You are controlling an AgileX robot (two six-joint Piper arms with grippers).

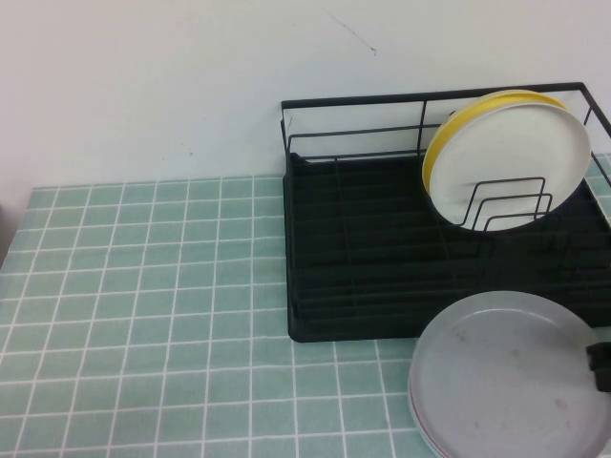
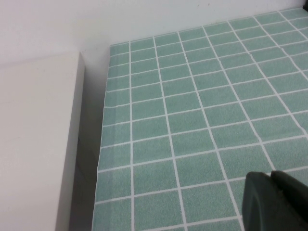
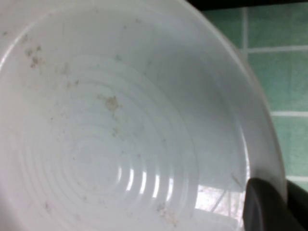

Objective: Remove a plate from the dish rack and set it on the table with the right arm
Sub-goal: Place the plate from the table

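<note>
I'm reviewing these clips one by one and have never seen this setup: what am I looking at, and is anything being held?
This is a two-armed robot working at a tiled table. One picture looks down from a raised camera; the other two come from cameras on each wrist. A black dish rack stands at the back right with a white plate and a yellow plate standing in it. In front of it a grey plate lies over a pinkish rim. The right tool sits at that plate's edge, shut on the rim; its wrist camera shows the plate close up. The left tool hangs over bare tiles at the table's left, holding nothing.
</note>
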